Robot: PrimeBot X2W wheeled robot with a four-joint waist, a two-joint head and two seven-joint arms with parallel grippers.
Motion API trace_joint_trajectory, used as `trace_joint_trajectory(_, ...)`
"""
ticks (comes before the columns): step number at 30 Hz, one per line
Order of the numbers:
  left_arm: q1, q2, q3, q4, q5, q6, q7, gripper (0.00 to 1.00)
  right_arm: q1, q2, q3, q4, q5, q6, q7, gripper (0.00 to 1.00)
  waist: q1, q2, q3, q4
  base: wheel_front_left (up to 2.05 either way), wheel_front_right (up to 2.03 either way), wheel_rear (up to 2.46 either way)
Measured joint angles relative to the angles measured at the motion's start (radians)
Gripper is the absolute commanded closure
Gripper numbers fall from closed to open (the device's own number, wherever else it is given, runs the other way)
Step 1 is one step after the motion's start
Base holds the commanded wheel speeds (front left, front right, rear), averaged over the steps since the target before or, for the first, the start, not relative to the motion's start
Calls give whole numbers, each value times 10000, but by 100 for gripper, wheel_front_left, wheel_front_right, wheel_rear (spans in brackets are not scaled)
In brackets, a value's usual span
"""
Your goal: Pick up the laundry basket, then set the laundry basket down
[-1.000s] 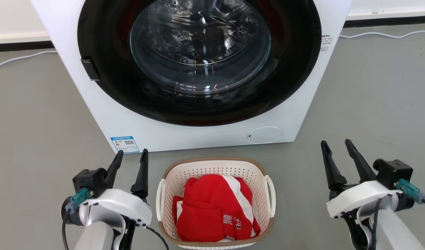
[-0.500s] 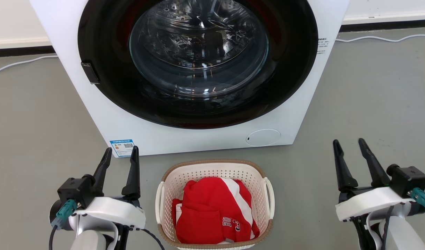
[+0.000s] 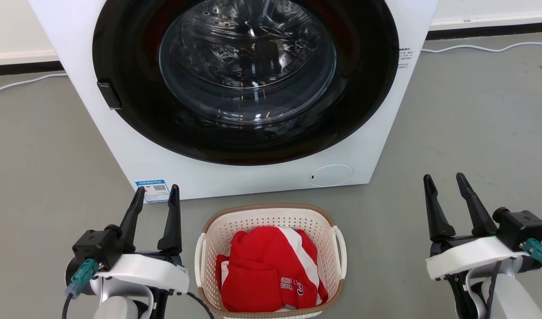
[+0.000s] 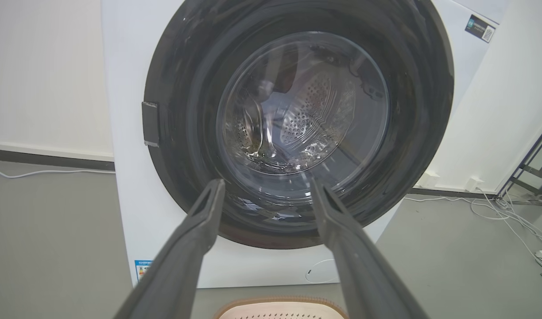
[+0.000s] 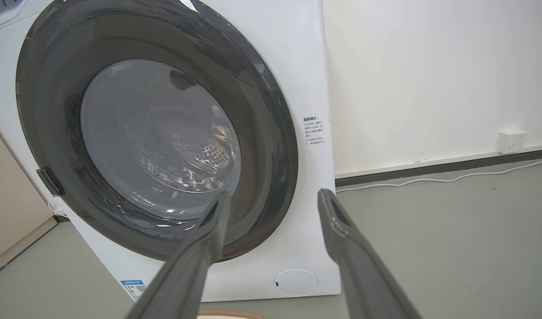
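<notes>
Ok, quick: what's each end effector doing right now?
Left end effector: open, holding nothing.
Right end effector: open, holding nothing.

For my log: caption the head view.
Open left tool and right tool flank laundry basket of red clothing before washing machine.

L dark two-finger gripper (image 3: 157, 189) at 7 o'clock, R dark two-finger gripper (image 3: 443, 176) at 4 o'clock; both spread, empty, pointing to 12.

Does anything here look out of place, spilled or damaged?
Nothing stands out. The laundry basket stands upright on the floor in front of the washing machine, red clothes inside it. The left gripper and right gripper are open, beside it, not touching.
</notes>
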Motion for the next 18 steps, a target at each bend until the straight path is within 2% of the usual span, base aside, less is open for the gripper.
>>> trace_joint_trajectory(18,4,-36,-82,15,-98,-2,0,0,0,6,13,25,17,0,0,0,0,0,-26,-19,0,0,0)
